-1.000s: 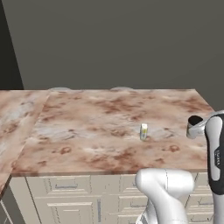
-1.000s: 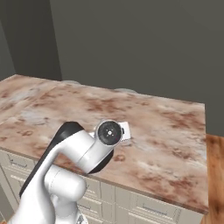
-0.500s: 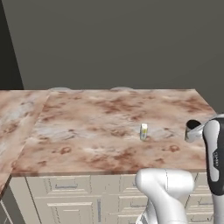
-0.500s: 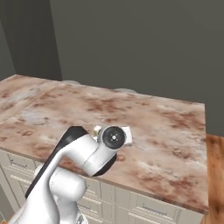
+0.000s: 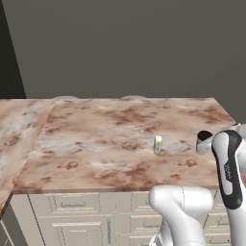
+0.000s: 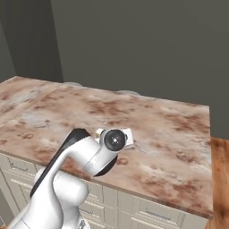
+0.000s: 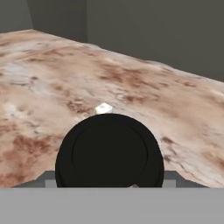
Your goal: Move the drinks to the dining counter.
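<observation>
1. Cup [image 7: 109, 151]: in the hand view its round black lid is seen from very near, low in the middle of the picture, and the grey body is hidden beneath it.
2. Gripper [image 7: 109, 183]: the fingers are closed about the cup, with a grey finger part showing at each side of the lid, so the cup is taken to be grasped.
3. In the left base view the cup [image 5: 203, 138] is found near the right end of the counter [image 5: 96, 144], roughly midway between front and back edges and right against the white arm [image 5: 228, 168]. Whether its base touches the stone cannot be told.
4. Carton [image 5: 157, 144]: it is stood upright on the counter, left of the cup and apart from it, roughly midway between front and back edges. White sides with yellowish print can be made out.
5. In the hand view the top of the carton [image 7: 103, 108] is seen just beyond the lid's far rim, on the veined stone.
6. The counter is shown as a broad beige top with reddish-brown veins, carried on cream panelled drawers [image 5: 72, 204], with a plain dark grey wall [image 5: 120, 48] behind it.
7. In the right base view the arm [image 6: 85, 154] is bent low over the front edge of the counter [image 6: 170, 134], and the round dark cap of the wrist is turned toward the camera.
</observation>
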### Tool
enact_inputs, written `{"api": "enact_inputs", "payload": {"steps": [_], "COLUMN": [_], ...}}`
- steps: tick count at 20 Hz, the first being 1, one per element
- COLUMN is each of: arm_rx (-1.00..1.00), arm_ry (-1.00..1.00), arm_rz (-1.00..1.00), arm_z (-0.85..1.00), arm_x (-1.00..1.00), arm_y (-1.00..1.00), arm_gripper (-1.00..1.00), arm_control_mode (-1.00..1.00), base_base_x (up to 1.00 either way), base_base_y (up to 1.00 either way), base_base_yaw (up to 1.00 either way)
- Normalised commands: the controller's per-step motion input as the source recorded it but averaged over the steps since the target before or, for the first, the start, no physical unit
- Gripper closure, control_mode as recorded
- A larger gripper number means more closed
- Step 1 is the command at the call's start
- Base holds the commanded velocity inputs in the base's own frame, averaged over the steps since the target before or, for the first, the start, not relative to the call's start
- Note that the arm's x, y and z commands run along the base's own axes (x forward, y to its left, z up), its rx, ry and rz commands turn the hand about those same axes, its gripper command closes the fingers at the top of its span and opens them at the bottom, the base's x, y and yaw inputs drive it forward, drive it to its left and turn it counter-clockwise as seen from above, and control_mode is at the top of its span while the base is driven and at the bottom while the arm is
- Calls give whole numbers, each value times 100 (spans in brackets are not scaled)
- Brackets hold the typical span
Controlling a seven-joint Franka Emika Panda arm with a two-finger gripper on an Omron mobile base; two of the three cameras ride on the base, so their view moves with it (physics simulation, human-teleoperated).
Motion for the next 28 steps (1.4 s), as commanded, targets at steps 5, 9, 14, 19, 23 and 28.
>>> {"api": "enact_inputs", "payload": {"steps": [5, 9, 14, 19, 23, 28], "arm_rx": [0, 0, 0, 0, 0, 0], "arm_ry": [4, 7, 5, 1, 0, -1], "arm_rz": [0, 0, 0, 0, 0, 0], "arm_z": [-17, -31, -30, -25, -29, -34], "arm_x": [29, 27, 31, 29, 24, 16], "arm_y": [2, 0, 0, 0, 0, 0], "arm_gripper": [100, 100, 100, 100, 100, 100], "arm_control_mode": [-100, -100, -100, -100, -100, -100], "base_base_x": [0, 0, 0, 0, 0, 0], "base_base_y": [0, 0, 0, 0, 0, 0], "base_base_yaw": [0, 0, 0, 0, 0, 0]}}
